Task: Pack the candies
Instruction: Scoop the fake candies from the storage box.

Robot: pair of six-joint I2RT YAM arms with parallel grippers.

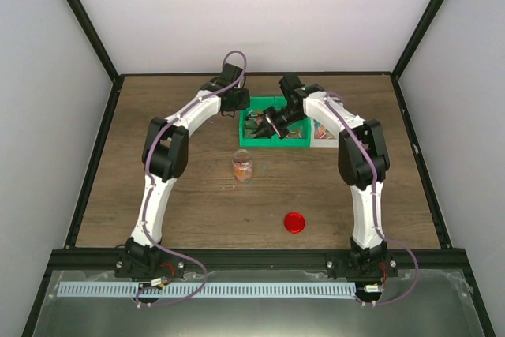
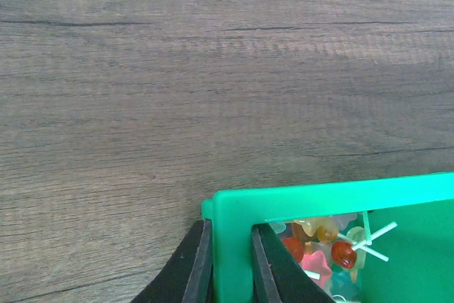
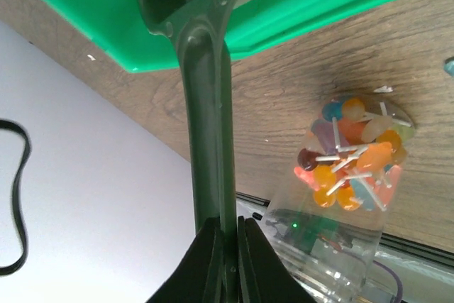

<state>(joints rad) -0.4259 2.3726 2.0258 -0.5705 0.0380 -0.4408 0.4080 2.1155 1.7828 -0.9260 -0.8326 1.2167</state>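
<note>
I am pinching my left gripper (image 2: 231,235) shut on the corner wall of the green bin (image 2: 397,189), one finger pressing outside the wall and the other inside it. Just past the inner finger, candies (image 2: 326,235) are lying in the bin: red, amber and pale ones, some with thin white sticks crossing over them. Beyond the bin's corner the wooden table (image 2: 213,69) is stretching away. I am clamping my right gripper (image 3: 228,223) tight on a long dark handle (image 3: 209,118), which is running straight out from between my fingers and reaching up against the bin's edge; I cannot tell what is sitting at its far end. Off to the side of that handle a clear jar (image 3: 333,196) is standing on the table, apart from the bin, and more candies (image 3: 355,157), orange, red, blue and yellow, are filling part of it. From above, both my arms are bending in toward the bin at the far middle of the table, the jar is standing in front of the bin, and a round red lid (image 1: 294,222) is lying nearer my bases, well apart from the jar.
</note>
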